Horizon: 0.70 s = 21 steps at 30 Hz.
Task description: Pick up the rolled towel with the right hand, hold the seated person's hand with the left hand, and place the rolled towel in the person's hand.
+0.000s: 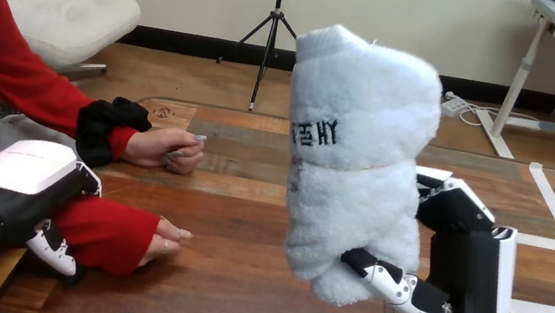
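- The right hand's fingers (443,203) are curled round the far side of the towel (358,136) at about mid height. The thumb is hooked across its lower front. The towel is firmly gripped.
- The towel is white, rolled, and held roughly upright, its top tilted slightly to the view's left. It is raised clear of the worktop (252,288), right of centre.
- The right hand (469,274) stands upright just right of the towel, its arm rising from the bottom edge.
- The towel is well apart from both of the person's hands.
- The left hand (28,179) is seen at the lower left, its white back turned upward. It lies against the red sleeve (104,234) above the person's near hand (166,242).
- Whether the left hand has hold of that sleeve cannot be told; the contact is hidden under the hand.
- The person's near hand rests palm down on the worktop, just right of the left hand.
- The person's far hand (169,149) lies loosely closed on the worktop, farther back, and is touched by neither robot hand.
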{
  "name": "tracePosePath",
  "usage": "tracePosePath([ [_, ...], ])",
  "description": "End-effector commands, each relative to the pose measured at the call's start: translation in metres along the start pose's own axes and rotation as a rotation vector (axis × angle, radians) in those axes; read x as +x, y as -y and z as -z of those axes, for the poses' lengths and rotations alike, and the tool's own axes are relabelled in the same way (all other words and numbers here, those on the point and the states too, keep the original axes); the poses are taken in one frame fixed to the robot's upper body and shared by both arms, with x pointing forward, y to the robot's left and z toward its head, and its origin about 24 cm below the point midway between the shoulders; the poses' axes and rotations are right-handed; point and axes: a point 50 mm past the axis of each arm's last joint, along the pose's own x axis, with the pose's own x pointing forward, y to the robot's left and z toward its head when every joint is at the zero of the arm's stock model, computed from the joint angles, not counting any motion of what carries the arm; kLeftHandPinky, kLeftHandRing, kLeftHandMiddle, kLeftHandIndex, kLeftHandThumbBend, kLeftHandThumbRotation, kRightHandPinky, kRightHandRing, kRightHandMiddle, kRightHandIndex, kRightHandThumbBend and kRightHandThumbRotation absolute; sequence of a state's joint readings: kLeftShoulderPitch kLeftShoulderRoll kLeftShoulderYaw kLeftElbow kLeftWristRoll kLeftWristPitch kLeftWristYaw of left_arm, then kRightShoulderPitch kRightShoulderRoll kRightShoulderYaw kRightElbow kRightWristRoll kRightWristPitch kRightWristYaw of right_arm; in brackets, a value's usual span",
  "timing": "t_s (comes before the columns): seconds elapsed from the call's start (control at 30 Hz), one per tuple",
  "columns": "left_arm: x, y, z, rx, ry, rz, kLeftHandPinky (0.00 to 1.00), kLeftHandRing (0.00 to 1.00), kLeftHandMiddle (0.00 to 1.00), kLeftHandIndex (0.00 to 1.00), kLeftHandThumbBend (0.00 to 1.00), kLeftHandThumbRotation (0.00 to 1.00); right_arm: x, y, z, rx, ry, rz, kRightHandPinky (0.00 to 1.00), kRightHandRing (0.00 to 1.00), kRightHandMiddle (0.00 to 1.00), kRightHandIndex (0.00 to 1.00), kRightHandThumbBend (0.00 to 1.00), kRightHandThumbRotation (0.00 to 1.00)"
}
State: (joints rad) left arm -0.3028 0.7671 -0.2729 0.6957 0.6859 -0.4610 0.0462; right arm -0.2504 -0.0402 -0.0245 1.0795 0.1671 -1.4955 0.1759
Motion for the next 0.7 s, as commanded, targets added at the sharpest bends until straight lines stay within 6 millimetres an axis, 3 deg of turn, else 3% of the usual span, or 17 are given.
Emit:
tracePosePath([
  [0.0,0.003,-0.012,-0.010,-0.024,0.060,-0.067,0.38,0.36,0.41,0.43,0.96,0.00,0.026,-0.004,0.002,0.021,0.039,0.024,0.30,0.36,0.49,0.55,0.76,0.13],
  [0.67,-0.003,-0.028,-0.030,-0.069,0.164,-0.174,0.33,0.34,0.38,0.39,0.90,0.00,0.025,-0.015,0.020,0.016,-0.134,-0.026,0.30,0.35,0.49,0.53,0.79,0.09],
])
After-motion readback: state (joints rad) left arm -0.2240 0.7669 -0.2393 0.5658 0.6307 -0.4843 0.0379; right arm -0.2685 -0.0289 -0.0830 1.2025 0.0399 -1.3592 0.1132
